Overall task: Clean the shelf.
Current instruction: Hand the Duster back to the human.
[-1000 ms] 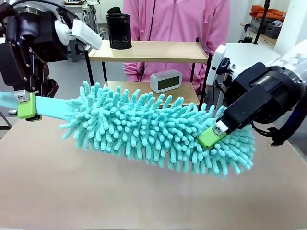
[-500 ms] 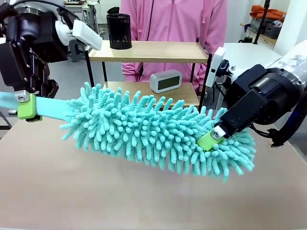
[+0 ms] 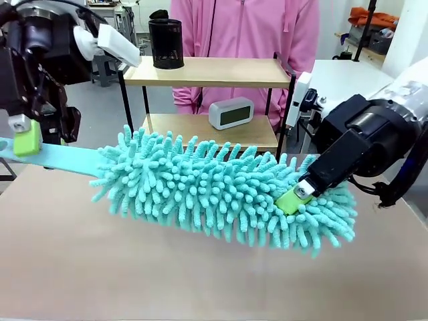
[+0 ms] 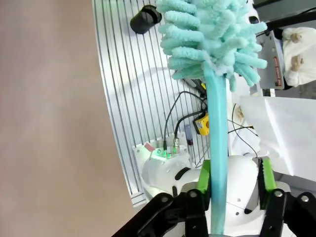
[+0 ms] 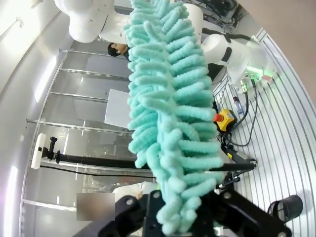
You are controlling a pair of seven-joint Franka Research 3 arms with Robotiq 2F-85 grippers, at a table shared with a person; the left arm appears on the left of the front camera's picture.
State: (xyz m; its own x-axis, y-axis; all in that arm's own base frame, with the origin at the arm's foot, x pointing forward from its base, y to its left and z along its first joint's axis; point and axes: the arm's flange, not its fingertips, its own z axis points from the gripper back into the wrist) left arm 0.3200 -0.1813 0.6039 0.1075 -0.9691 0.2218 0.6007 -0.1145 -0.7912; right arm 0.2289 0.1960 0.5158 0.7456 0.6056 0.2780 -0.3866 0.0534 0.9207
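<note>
My left gripper (image 3: 28, 137), at the left edge of the front view, stands with its green pads parted around the flat turquoise handle (image 3: 63, 158) of a chenille duster (image 3: 221, 190); in the left wrist view (image 4: 232, 180) one pad lies against the handle (image 4: 217, 148) while the other stands clear of it, so this gripper is loosened rather than clamped. My right gripper (image 3: 294, 197), reaching in from the right, is buried in the far end of the duster head and is closed on it, its green fingertip (image 3: 292, 200) just showing among the noodles; in the right wrist view (image 5: 180, 217) the turquoise strands (image 5: 168, 108) rise straight out from between my fingers and hide the pads. The duster hangs roughly level above the light-brown table (image 3: 200, 274), spanning the space between my two arms, handle toward my left and head end toward my right. The shelf (image 3: 207, 72) stands beyond the duster at the far side of the table, its two wooden boards carried in a thin black frame. A black mesh cup (image 3: 166, 43) sits on the upper board near its left end, and a small white clock (image 3: 231, 112) rests on the lower board. A person in a pink top (image 3: 244, 30) stands directly behind the shelf.
</note>
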